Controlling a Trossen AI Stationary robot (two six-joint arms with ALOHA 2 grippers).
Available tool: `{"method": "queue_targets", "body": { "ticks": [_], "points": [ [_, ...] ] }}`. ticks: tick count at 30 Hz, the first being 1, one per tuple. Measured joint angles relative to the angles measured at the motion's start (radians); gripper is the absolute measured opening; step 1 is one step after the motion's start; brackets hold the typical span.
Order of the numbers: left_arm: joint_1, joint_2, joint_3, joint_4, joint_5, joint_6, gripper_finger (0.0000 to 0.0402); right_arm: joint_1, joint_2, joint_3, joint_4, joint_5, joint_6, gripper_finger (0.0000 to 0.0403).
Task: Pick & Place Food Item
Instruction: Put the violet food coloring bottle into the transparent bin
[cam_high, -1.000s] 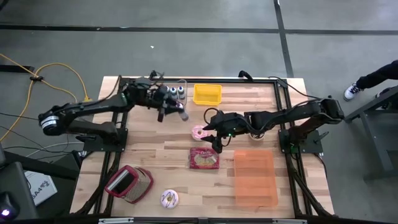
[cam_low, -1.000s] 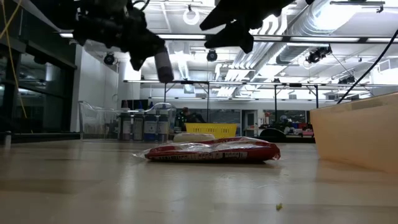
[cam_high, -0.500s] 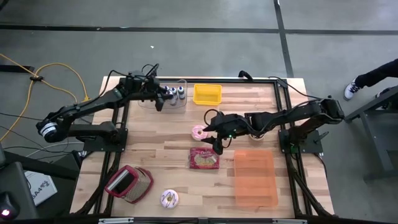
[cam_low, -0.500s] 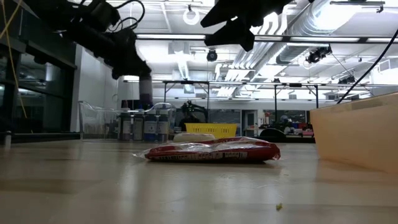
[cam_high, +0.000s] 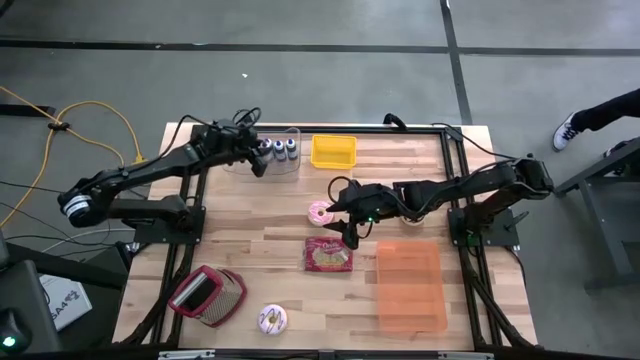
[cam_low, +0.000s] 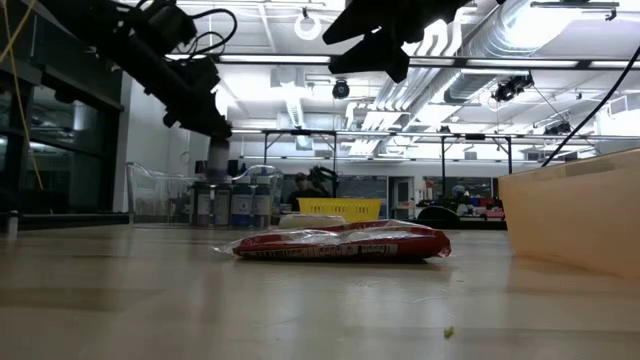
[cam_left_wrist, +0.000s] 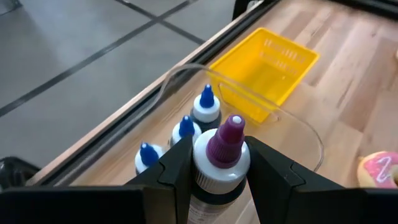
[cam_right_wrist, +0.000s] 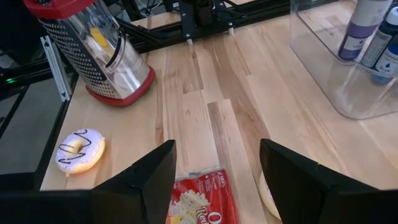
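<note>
My left gripper (cam_high: 258, 158) is shut on a small white bottle with a purple cap (cam_left_wrist: 222, 152), at the clear bin (cam_high: 281, 165) by the table's far edge. Three blue-capped bottles (cam_left_wrist: 185, 127) stand in that bin. My right gripper (cam_high: 345, 222) hangs open above the table's middle. It is over the gap between a pink donut (cam_high: 321, 212) and a red popcorn packet (cam_high: 329, 254), which both lie flat on the wood. Between its fingers (cam_right_wrist: 149, 186) show the packet (cam_right_wrist: 199, 199), bare wood and the edge of a donut below. My left gripper pinches the bottle's white body just under the cap (cam_left_wrist: 217, 180), one finger (cam_left_wrist: 177, 171) on each side. The fingers come from the table's left, slanting a little down. The bottle stands upright, cap up. Its lower end (cam_right_wrist: 353, 48) is inside the bin's walls; whether it rests on the floor I cannot tell.
A yellow basket (cam_high: 333, 150) stands right of the clear bin. An orange bin (cam_high: 410, 285) sits at the near right. A red-trimmed grater (cam_high: 208, 295) and a white donut (cam_high: 272, 319) lie at the near left. Bare wood lies between the bin and the grater.
My left gripper has carried the purple-capped bottle from near the table's middle toward the far left, to the clear bin, and a little down. The bottle was tilted and now stands upright. My right gripper has kept still.
</note>
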Motion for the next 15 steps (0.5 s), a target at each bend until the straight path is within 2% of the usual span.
{"method": "queue_targets", "body": {
  "ticks": [7,12,15],
  "points": [
    [-0.087,0.0,-0.036,-0.011,-0.195,-0.065,0.0116,0.0,0.0,0.0,0.0,0.0,-0.012,0.0219],
    [-0.125,0.0,-0.103,0.104,-0.298,-0.13,0.0116,0.0,0.0,0.0,0.0,-0.001,-0.012,0.0219],
    [-0.141,0.0,-0.14,0.159,-0.327,-0.181,0.0116,0.0,0.0,0.0,0.0,-0.004,-0.012,0.0219]
  ]
}}
